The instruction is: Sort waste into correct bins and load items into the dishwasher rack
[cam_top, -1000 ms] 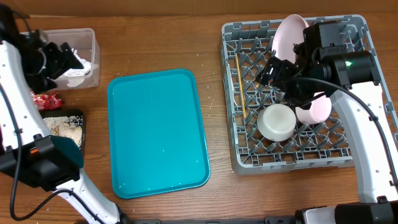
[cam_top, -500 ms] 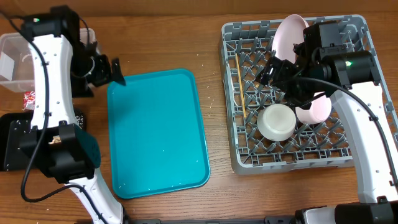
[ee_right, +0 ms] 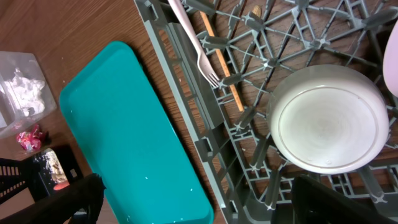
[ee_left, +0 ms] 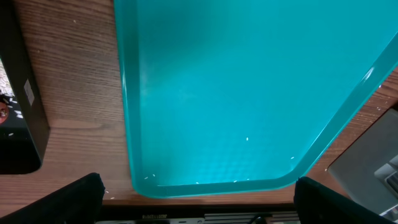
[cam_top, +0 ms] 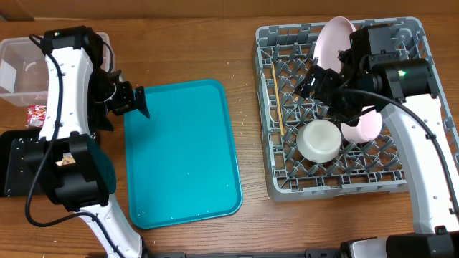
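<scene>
From overhead, the left gripper (cam_top: 130,100) is seen spread wide and empty over the left rim of the teal tray (cam_top: 183,154). The red wrapper (cam_top: 34,112) is found on bare table between the clear tub (cam_top: 18,50) and the black tray (cam_top: 13,168), well apart from that gripper and on the far side of the left arm. The right gripper (cam_top: 320,80) is held over the dishwasher rack (cam_top: 269,143), near the propped pink plate (cam_top: 332,37) and above the upturned white bowl (cam_top: 319,140). In the left wrist view, both fingertips (ee_left: 74,198) are shown far apart with nothing between them; only teal tray, a strip of black tray, bare table and a grey object at the right are framed, so the wrapper is not sighted here. In the right wrist view, the fingers are likewise parted and bare; the fork (ee_right: 194,50) and chopstick (ee_right: 222,65) are laid on the rack floor, just beside the bowl. The wrapper could well be missed, since it is well apart from the left gripper. The tub could also be clipped if a reach back is made carelessly. On the right, the leaning plate could be toppled by a blind descent.
</scene>
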Tool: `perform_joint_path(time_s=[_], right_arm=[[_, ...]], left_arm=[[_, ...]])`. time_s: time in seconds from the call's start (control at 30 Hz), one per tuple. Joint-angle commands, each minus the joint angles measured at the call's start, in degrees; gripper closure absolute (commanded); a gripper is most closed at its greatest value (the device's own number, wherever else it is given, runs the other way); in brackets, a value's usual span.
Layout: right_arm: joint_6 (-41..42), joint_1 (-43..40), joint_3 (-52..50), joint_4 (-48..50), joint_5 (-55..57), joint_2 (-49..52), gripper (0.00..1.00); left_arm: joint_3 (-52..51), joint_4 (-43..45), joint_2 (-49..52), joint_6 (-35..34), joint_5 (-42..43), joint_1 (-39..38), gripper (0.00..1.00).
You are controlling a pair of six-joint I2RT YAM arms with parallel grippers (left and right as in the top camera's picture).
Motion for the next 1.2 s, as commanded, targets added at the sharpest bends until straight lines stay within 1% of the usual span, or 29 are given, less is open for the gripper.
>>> perform_joint_path(time_s=[0.0, 0.27, 0.5, 0.63, 0.77, 0.9, 0.93, 0.97, 1.0, 1.03, 1.1, 1.17], right_arm=[[0.02, 0.17, 1.03, 0.15, -0.42, -0.48, 0.0], [0.02, 0.17, 1.03, 0.15, -0.42, -0.48, 0.0], [0.02, 0.17, 1.03, 0.15, -0.44, -0.48, 0.0], [0.02, 0.17, 1.03, 0.15, -0.42, -0.48, 0.0], [0.02, 0.17, 1.03, 0.15, -0.42, -0.48, 0.0], [0.02, 0.17, 1.03, 0.15, -0.42, -0.48, 0.0], [0.02, 0.17, 1.03, 0.15, -0.42, -0.48, 0.0], [0.02, 0.17, 1.03, 0.15, -0.42, -0.48, 0.0], [0.02, 0.17, 1.03, 0.15, -0.42, -0.48, 0.0], [0.02, 0.17, 1.03, 0.15, -0.42, -0.48, 0.0], [0.02, 0.17, 1.03, 0.15, -0.42, -0.48, 0.0], [0.02, 0.17, 1.03, 0.15, -0.42, -0.48, 0.0]], left_arm=[[-0.24, -0.11, 0.13, -0.44, -0.59, -0.02, 0.0], [-0.24, -0.59, -1.68, -0.72, -0.59, 0.42, 0.0], [-0.66, -0.59, -8.85, -2.97, -0.09, -0.87, 0.0], [-0.9, -0.59, -12.94, -3.26, -0.31, -3.54, 0.0], [-1.16, -0.28, -12.94, -4.46, -0.04, -7.63, 0.0], [-5.42, 4.33, -12.7, -8.15, -0.04, -13.49, 0.0], [-6.91, 6.05, -12.7, -8.24, -0.09, -15.06, 0.02], [-8.37, 7.98, -12.7, -8.39, -0.09, -16.55, 0.12], [-9.6, 9.68, -12.68, -9.09, -0.09, -17.92, 0.19], [-10.97, 11.65, -12.68, -10.08, -0.09, -19.3, 0.31], [-13.03, 14.67, -12.68, -12.61, -0.09, -21.22, 0.49], [-15.02, 17.53, -12.63, -15.04, -0.09, -22.64, 0.53]])
